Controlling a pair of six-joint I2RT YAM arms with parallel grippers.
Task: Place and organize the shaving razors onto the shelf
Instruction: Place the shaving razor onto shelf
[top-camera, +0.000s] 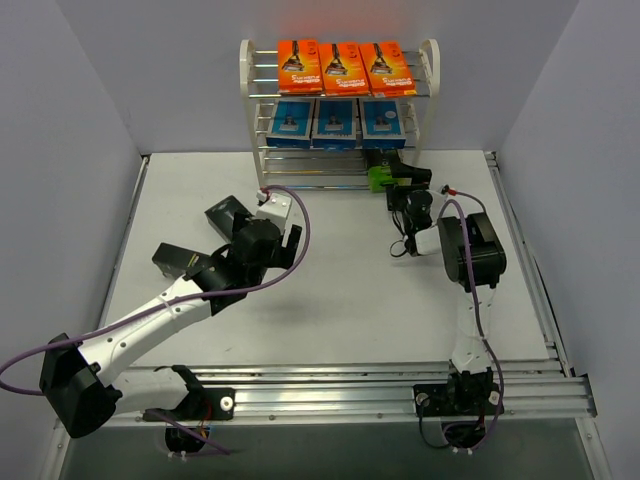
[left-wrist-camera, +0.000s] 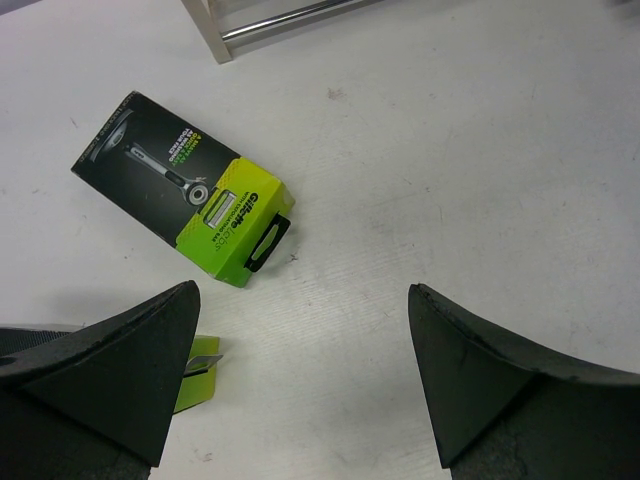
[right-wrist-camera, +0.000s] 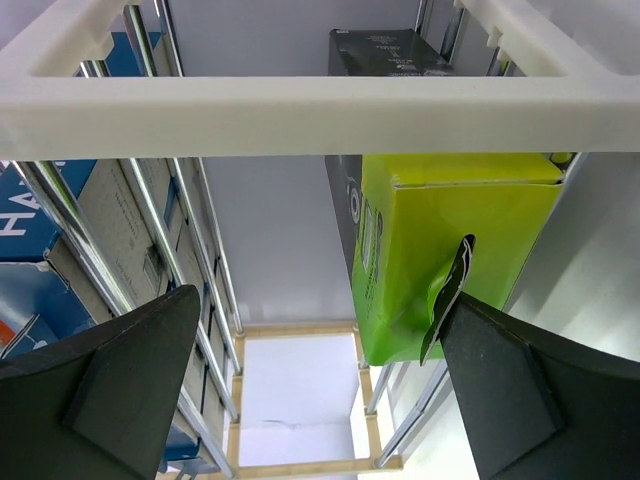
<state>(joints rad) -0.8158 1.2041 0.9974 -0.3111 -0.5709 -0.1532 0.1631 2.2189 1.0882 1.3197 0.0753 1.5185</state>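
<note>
The white shelf (top-camera: 340, 100) holds three orange cards (top-camera: 345, 66) on its top tier and three blue packs (top-camera: 335, 122) on the middle tier. One black-and-lime box (top-camera: 385, 172) stands at the right of the lower tier; in the right wrist view this box (right-wrist-camera: 450, 250) is close ahead. My right gripper (top-camera: 408, 192) (right-wrist-camera: 320, 330) is open, its right finger beside the box's hang tab. My left gripper (top-camera: 278, 228) (left-wrist-camera: 305, 340) is open and empty over the table. A second black-and-lime box (top-camera: 228, 215) (left-wrist-camera: 185, 185) lies flat to its left. A third (top-camera: 180, 260) (left-wrist-camera: 195, 375) lies partly hidden by the arm.
The shelf's white side and silver rods (right-wrist-camera: 185, 250) frame the right wrist view, with the blue packs (right-wrist-camera: 30, 270) on the left. A shelf foot (left-wrist-camera: 210, 30) shows in the left wrist view. Grey walls enclose the white table (top-camera: 340, 300).
</note>
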